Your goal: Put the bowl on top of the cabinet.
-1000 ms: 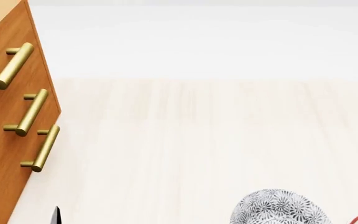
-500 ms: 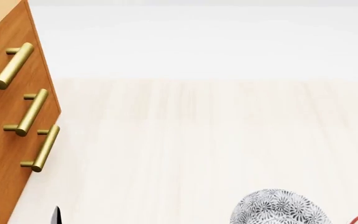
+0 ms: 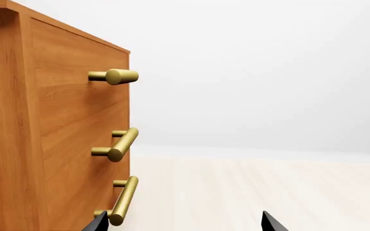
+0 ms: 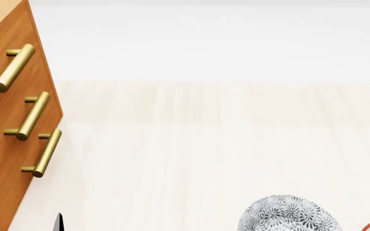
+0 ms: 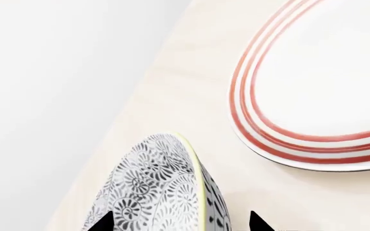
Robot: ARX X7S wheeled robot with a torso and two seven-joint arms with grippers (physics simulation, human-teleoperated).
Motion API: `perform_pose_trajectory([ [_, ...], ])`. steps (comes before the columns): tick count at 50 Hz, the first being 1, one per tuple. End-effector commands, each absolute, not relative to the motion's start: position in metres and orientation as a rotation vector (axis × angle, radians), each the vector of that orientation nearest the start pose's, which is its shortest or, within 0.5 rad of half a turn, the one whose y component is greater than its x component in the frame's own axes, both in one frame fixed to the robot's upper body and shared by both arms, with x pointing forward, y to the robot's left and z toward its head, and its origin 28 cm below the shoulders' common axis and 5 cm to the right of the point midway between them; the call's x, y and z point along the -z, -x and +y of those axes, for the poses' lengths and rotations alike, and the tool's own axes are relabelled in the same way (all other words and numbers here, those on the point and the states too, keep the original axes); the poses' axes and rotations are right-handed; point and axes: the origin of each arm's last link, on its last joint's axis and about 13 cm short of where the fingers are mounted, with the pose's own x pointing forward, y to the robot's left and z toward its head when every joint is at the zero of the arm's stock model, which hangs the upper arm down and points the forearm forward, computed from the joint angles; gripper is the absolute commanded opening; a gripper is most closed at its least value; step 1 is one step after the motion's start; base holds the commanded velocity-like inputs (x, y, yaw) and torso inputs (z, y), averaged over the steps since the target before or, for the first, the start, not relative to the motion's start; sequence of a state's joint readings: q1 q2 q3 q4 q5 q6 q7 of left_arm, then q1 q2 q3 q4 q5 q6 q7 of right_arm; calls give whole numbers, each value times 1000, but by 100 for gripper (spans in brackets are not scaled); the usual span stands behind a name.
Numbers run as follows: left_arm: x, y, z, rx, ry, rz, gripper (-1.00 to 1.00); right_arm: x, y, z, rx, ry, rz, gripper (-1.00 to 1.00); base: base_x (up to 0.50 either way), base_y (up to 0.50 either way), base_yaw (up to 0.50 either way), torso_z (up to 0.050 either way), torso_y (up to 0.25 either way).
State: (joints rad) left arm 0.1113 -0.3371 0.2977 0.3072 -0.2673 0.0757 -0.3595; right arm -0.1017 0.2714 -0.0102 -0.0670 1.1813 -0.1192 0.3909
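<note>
Pale wooden table (image 4: 204, 144) carries the bowl (image 5: 159, 192), whose rim sits between the right tool's (image 5: 181, 222) spread tips, seemingly untouched, beside the red-ringed plate (image 5: 313, 86). Left tool (image 3: 181, 222), spread, hovers near the cabinet (image 3: 50, 134).

The bowl (image 4: 290, 214) is deep and round, white under a dense grey-black floral pattern, with a thin pale yellow rim (image 5: 196, 180) – it sits on the pale wooden surface well to the right of the cabinet (image 4: 5, 120), nearer the robot and cut off by the frame edge. The cabinet is orange-brown wood, upright, far larger than the bowl, with three brass bar handles (image 3: 122, 144) stacked down its front – all drawers look closed, and nothing shows on the sliver of its top in view
</note>
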Motion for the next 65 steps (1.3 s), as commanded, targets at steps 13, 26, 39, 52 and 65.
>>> perform_pose_trajectory([
  [13, -52, -177, 208, 14, 41, -162, 100, -21, -196, -147, 414, -917, 150, 100, 0, 0, 0, 0, 0],
  [26, -52, -177, 208, 14, 41, -161, 100, -18, -198, -146, 412, -919, 164, 100, 0, 0, 0, 0, 0],
  [39, -52, -177, 208, 13, 42, -163, 100, -18, -198, -146, 412, -917, 167, -100, 0, 0, 0, 0, 0],
  [52, -52, -177, 207, 13, 43, -162, 100, -19, -198, -145, 418, -895, 163, -100, 0, 0, 0, 0, 1],
  [65, -50, -178, 206, 22, 40, -152, 100, -44, -185, -138, 409, -641, -68, -100, 0, 0, 0, 0, 0],
])
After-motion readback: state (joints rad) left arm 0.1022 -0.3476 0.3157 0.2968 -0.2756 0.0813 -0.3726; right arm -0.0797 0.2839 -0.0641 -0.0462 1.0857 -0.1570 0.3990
